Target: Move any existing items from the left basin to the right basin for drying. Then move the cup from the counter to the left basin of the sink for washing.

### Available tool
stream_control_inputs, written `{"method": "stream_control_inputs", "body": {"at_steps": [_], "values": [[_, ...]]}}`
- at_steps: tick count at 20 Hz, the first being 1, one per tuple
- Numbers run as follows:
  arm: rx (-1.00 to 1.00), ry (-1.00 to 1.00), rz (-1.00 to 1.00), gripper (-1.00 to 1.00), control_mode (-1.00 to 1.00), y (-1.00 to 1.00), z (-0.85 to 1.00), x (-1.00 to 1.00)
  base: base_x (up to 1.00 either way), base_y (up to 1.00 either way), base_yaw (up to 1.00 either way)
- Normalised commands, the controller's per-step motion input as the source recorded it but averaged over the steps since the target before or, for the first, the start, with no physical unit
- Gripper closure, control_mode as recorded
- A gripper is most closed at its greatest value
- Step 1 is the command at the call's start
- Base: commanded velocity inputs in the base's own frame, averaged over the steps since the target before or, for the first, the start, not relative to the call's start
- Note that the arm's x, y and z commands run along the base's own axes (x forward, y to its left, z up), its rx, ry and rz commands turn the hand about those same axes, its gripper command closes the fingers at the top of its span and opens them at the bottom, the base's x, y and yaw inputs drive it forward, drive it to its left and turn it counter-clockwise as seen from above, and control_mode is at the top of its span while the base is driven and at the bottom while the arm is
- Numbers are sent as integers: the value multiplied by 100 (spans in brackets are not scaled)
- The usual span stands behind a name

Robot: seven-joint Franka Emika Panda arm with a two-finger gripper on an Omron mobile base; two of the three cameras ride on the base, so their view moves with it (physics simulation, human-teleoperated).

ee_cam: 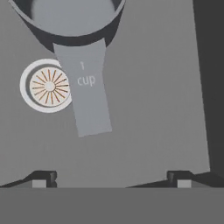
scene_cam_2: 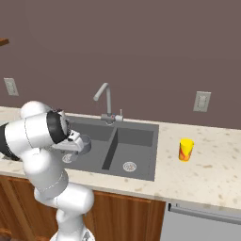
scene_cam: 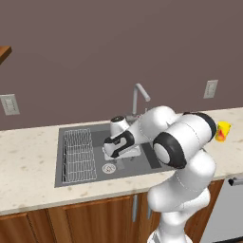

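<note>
Spanning the beige counter [scene_cam_2: 207,174], the dark sink [scene_cam_2: 141,127] holds the grey measuring cup in its left basin [scene_cam: 97,137], beside the drain [ee_cam: 47,86]; the yellow cup [scene_cam_2: 186,149] stands right of the right basin [scene_cam_2: 134,150]. Above the flat handle [ee_cam: 89,87], the gripper [ee_cam: 111,177] hangs with jaws fully apart. Closing while offset from the handle would likely let the measuring cup slip or pivot.

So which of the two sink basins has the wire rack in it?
The left basin, the wider one; the silver wire rack sits in it. The narrower right basin has just a drain.
</note>
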Motion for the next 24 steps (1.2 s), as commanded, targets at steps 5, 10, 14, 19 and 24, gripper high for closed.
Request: {"method": "stream_control_inputs", "body": {"at_steps": [5, 10, 14, 19, 24], "values": [[0, 4, -8, -100, -100, 0, -41, 37, 0, 0, 0], [0, 1, -6, -100, -100, 0, -40, 47, 0, 0, 0], [0, 0, -3, -100, -100, 0, -44, 39, 0, 0, 0], [0, 0, -1, -100, -100, 0, -45, 24, 0, 0, 0], [0, -1, 0, -100, -100, 0, -31, 2, 0, 0, 0]]}}
